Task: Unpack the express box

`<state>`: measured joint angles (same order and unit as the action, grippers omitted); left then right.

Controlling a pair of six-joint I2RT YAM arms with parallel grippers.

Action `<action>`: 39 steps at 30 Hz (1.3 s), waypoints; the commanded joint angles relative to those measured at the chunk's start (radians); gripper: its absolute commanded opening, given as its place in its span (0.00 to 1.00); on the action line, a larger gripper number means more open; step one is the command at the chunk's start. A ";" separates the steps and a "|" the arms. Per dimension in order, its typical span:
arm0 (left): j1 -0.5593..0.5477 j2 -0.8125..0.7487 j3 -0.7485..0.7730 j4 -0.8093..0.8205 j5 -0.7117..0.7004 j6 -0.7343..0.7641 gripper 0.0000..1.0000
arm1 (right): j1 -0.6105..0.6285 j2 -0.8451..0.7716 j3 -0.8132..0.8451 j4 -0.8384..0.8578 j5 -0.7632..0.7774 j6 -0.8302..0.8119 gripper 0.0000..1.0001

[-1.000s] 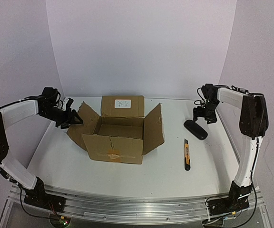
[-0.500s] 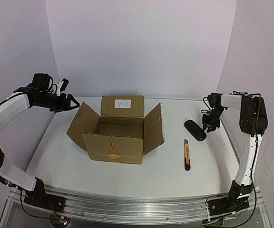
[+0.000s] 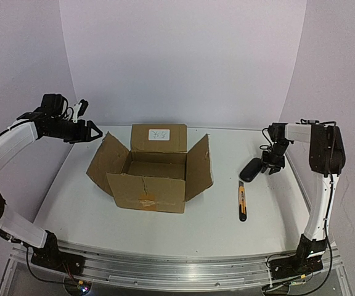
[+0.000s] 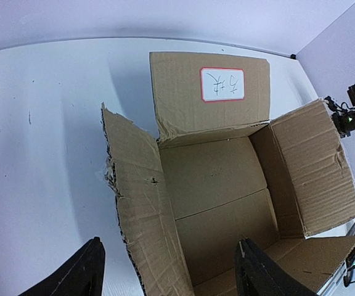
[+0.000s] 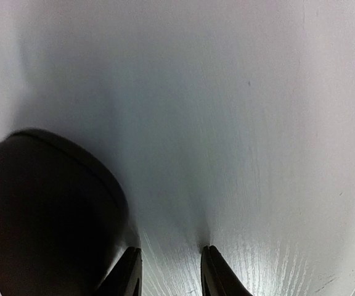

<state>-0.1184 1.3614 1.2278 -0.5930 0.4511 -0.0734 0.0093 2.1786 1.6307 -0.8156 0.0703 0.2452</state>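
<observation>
**Top external view:** One express box (image 3: 146,185) sits mid-desk (image 3: 196,228), all four flaps folded out and a single white label (image 3: 159,134) on the far flap. The left tool (image 3: 90,123) hangs above the desk's left edge with its fingers spread and holding nothing. The box lies to its right and lower, the ragged left flap being the nearest part. The box is roughly square, so no long axis stands out. The right tool (image 3: 269,168) is down at the far right, well apart from the box and just beside one black oval case (image 3: 249,170). One utility knife (image 3: 242,202) lies nearer the arms' bases, its length running front to back. The left arm looks the better placed for any reach into the box.

**Left wrist view:** Two dark fingers (image 4: 82,271) stand wide apart at the bottom edge. The open box fills the frame past them, and its visible floor is bare cardboard with no contents showing.

**Right wrist view:** The two fingers (image 5: 127,274) are drawn close but not touching, with only bare desk between them. The black case sits against the outer side of one finger, not in the gap.
</observation>
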 commanded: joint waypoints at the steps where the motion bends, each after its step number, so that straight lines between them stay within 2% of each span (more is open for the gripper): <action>1: 0.004 -0.002 0.006 0.024 0.009 0.021 0.73 | -0.002 0.082 0.136 0.003 -0.036 -0.021 0.34; 10: 0.004 -0.006 -0.002 0.015 0.005 0.020 0.74 | -0.002 0.123 0.189 0.001 -0.058 0.007 0.33; 24: 0.004 -0.004 -0.022 0.024 0.016 0.032 0.75 | 0.005 0.033 0.049 0.005 -0.062 0.019 0.31; 39: 0.004 -0.003 -0.031 0.023 0.031 0.030 0.75 | 0.011 -0.004 0.008 0.010 -0.052 0.040 0.31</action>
<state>-0.1184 1.3628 1.1965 -0.5932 0.4688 -0.0517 0.0120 2.2112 1.6723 -0.7757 0.0254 0.2669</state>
